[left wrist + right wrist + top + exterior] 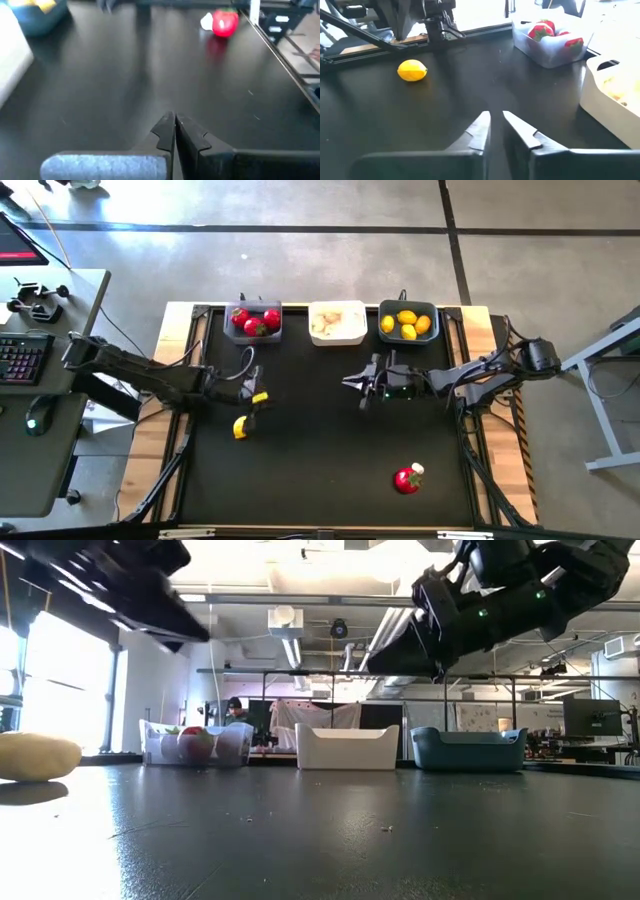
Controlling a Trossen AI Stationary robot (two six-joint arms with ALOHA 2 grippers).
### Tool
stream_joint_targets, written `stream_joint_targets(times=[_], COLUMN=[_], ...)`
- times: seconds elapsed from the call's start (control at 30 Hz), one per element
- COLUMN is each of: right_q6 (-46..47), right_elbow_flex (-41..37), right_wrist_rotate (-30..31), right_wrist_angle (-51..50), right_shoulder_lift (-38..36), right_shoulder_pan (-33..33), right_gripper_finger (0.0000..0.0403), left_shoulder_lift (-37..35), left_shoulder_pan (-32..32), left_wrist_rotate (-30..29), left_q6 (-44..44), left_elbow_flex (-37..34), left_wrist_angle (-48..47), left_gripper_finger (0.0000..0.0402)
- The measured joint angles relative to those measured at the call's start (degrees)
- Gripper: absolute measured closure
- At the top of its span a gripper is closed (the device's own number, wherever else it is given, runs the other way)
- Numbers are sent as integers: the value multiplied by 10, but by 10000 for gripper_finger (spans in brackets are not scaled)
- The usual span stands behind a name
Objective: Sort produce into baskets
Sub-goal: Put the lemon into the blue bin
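Note:
Three baskets stand in a row at the table's far edge: a grey one with red tomatoes, a white one with whitish garlic, and a dark teal one with yellow lemons. One lemon lies on the black mat at the left, also seen in the right wrist view. A tomato and a garlic bulb lie together near the front right. My left gripper is shut and empty above the mat, just beyond the lemon. My right gripper hangs mid-table, empty, its fingers a narrow gap apart.
The black mat has free room in its middle and front left. Both arms hang above the mat in the low view, the right arm over the baskets' side. A desk with a keyboard stands left of the table.

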Motion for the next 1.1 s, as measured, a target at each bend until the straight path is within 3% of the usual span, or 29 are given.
stream_joint_targets(times=[0.2,0.37,0.57,0.8,1.1], right_q6=[-14,-14,-24,-93,-100], right_elbow_flex=[0,0,0,0,0], right_wrist_rotate=[0,0,0,-30,-80], right_wrist_angle=[2,0,-12,-12,-12], right_shoulder_lift=[0,0,0,0,0], right_shoulder_pan=[-4,-10,-21,-39,-66], right_gripper_finger=[303,277,272,272,272], left_shoulder_lift=[-1,26,83,152,204], left_shoulder_pan=[-83,-152,-213,-236,-214], left_wrist_rotate=[-13,-27,58,107,97], left_q6=[-178,-395,-615,-702,-750], left_elbow_flex=[52,117,175,189,189], left_wrist_angle=[-174,-335,-432,-485,-591], left_gripper_finger=[401,401,388,325,209])
